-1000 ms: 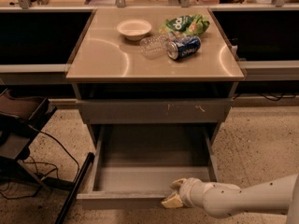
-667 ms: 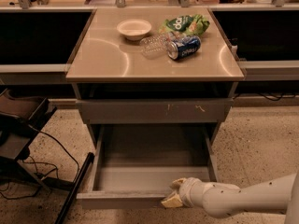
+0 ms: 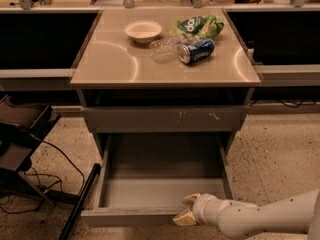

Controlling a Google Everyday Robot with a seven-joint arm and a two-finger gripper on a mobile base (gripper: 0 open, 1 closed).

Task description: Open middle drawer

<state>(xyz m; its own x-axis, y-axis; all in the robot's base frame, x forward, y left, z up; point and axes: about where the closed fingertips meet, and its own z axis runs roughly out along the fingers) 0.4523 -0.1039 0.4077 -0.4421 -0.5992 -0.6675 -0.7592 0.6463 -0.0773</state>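
The wide, shallow grey middle drawer [image 3: 150, 217], with its plain flat handleless front, is sitting pulled well out in the lower centre of the frame, its bare grey floor showing; the robot's pale two-finger claw [image 3: 184, 209] is reaching in from the lower right and is straddling the front's top edge, one finger lying inside the box and the other on the outer face, so it is looking clamped on that lip rather than spread wide, and it is holding nothing else.

Against the moment a second back almost nothing is changing; the drawer is staying equally far out and the claw is staying at the same spot on the lip; I am reading that as the pull being finished or nearly so, with only the release and withdrawal remaining.

Just above, one closed grey drawer front with pale scratch marks [image 3: 165, 119] is sitting below a dark gap under the beige square counter [image 3: 115, 64]; that is making two drawer fronts in view.

On the counter, toward the upper centre, four things are lying close together: one round white bowl [image 3: 143, 30], one crinkled clear plastic bottle [image 3: 163, 48], one blue drinks can [image 3: 196, 51] lying on its side, and one green snack bag [image 3: 199, 25].
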